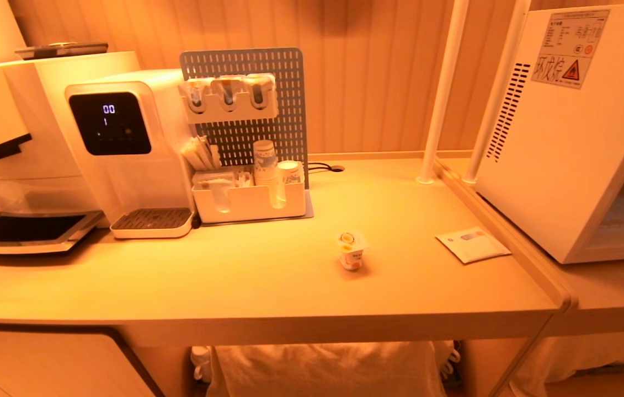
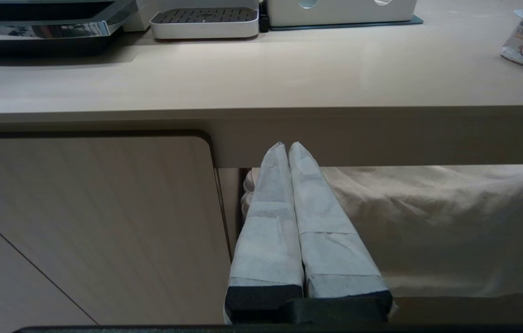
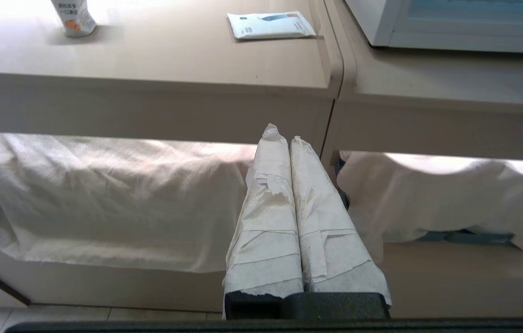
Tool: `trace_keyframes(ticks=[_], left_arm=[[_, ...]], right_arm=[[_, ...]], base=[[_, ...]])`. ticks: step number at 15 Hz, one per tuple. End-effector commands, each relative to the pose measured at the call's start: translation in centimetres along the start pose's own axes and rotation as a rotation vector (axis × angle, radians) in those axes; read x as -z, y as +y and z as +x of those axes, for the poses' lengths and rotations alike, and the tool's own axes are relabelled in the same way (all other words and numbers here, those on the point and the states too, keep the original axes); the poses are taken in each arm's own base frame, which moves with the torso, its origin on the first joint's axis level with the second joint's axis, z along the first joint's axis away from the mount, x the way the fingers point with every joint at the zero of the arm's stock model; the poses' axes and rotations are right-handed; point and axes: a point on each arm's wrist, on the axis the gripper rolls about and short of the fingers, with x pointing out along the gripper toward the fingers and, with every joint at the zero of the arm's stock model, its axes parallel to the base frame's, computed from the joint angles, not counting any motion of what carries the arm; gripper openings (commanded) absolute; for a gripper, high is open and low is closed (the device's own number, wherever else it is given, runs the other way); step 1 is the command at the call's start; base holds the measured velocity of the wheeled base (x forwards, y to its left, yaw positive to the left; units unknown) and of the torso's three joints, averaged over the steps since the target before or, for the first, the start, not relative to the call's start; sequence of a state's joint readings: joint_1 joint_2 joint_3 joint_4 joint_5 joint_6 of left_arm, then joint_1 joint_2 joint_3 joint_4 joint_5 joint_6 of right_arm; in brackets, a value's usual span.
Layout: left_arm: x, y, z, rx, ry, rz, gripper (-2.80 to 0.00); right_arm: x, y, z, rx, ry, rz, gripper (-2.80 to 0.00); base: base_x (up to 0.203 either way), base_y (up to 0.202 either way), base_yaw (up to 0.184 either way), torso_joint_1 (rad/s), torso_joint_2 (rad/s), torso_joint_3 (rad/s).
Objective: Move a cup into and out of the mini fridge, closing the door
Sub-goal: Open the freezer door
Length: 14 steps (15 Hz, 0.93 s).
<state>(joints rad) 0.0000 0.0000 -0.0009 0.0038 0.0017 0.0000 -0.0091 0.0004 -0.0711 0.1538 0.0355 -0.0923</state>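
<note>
Both pincers hung below the bench edge, the left pincer [image 2: 287, 147] and right pincer [image 3: 280, 134] each pressed together, empty. The cup [image 1: 351, 251] stood mid-bench, the mini fridge [image 1: 565, 143] at its two o'clock (door seemingly ajar). I judged opening the right pincer wide before descending best.

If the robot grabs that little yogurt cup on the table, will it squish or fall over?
The cup looks like thin plastic with a foil lid, so a hard squeeze would probably dent it. It is small, so likely light. It stands upright and squat on the table, so it should not tip easily, though a push might slide it.
</note>
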Motion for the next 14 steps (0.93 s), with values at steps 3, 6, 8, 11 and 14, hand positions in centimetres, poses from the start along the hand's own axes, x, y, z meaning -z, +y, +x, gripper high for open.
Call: trace_keyframes(ticks=[3, 6, 8, 11, 14], left_arm=[[0.00, 0.00, 0.01, 0.000, -0.001, -0.002, -2.80], [0.03, 0.00, 0.01, 0.000, 0.002, 0.000, -2.80], [0.02, 0.00, 0.01, 0.000, 0.000, 0.000, -2.80], [0.02, 0.00, 0.01, 0.002, 0.000, 0.002, -2.80], [-0.04, 0.00, -0.01, 0.000, -0.003, 0.006, -2.80]], right_arm=[[0.03, 0.00, 0.00, 0.000, 0.001, -0.001, -2.80], [0.03, 0.00, 0.00, 0.000, 0.001, -0.001, -2.80], [0.03, 0.00, 0.00, 0.000, 0.001, -0.001, -2.80], [0.03, 0.00, 0.00, 0.000, 0.001, -0.001, -2.80], [0.03, 0.00, 0.00, 0.000, 0.001, -0.001, -2.80]], base=[[-0.194, 0.000, -0.002, 0.003, 0.00, 0.005], [-0.195, 0.000, -0.002, 0.002, 0.00, 0.003], [-0.147, 0.000, -0.003, 0.002, 0.00, 0.003], [0.000, 0.000, 0.000, 0.000, 0.00, 0.000], [0.000, 0.000, 0.000, 0.000, 0.00, 0.000]])
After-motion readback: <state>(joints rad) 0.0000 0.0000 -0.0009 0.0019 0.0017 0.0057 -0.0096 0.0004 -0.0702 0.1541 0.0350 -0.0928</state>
